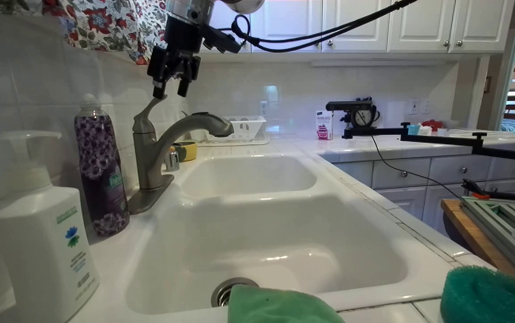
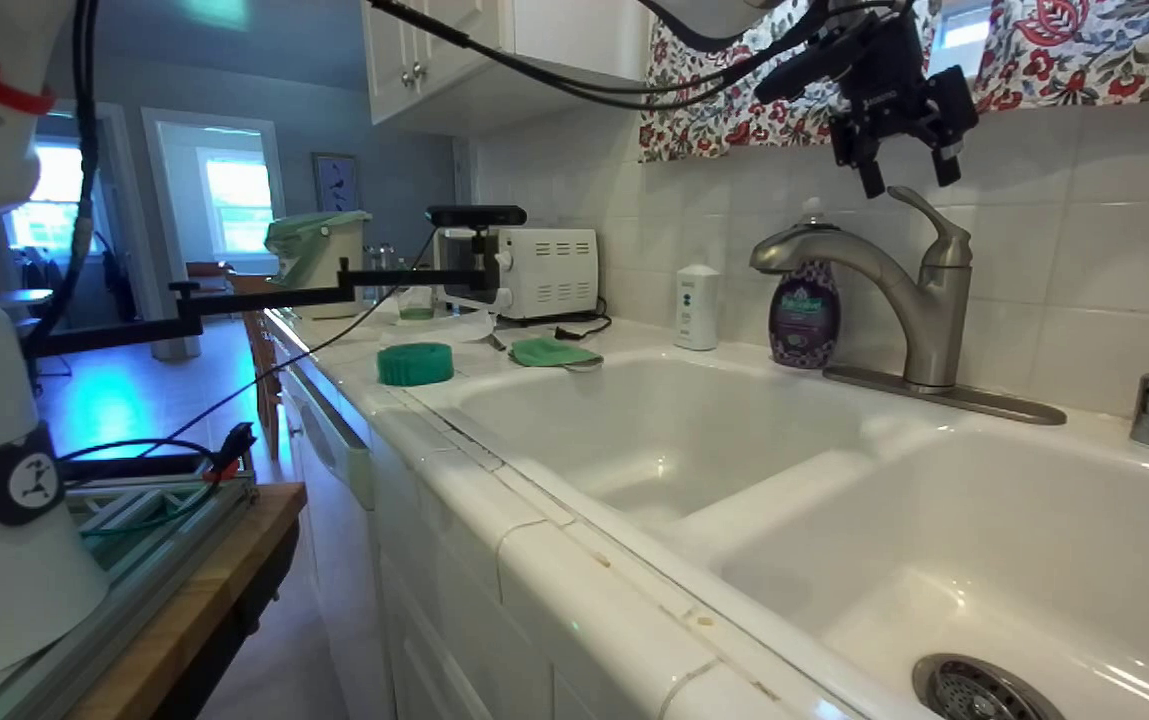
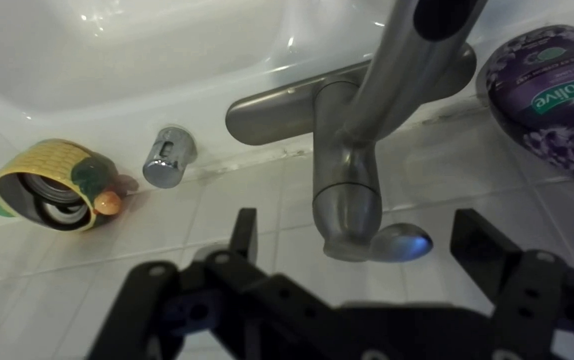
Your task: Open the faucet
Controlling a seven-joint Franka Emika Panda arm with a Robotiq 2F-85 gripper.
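The faucet is brushed grey metal with an arched spout; its body shows in both exterior views (image 1: 146, 157) (image 2: 942, 310) and in the wrist view (image 3: 344, 160). Its lever handle (image 1: 149, 110) (image 2: 926, 212) slants up from the top of the body. My gripper (image 1: 170, 90) (image 2: 909, 180) points down just above the lever's tip. In the wrist view, my gripper (image 3: 356, 232) is open, and the lever's tip (image 3: 400, 243) appears between the fingers, nearer the right one. Neither finger visibly grips the lever. Water flow is not seen.
A purple patterned bottle (image 1: 100, 175) and a white pump dispenser (image 1: 44, 242) stand beside the faucet along the tiled wall. A chrome cap (image 3: 168, 160) and a yellow ceramic holder (image 3: 47, 175) are on the other side. The white double sink (image 2: 794, 510) lies in front.
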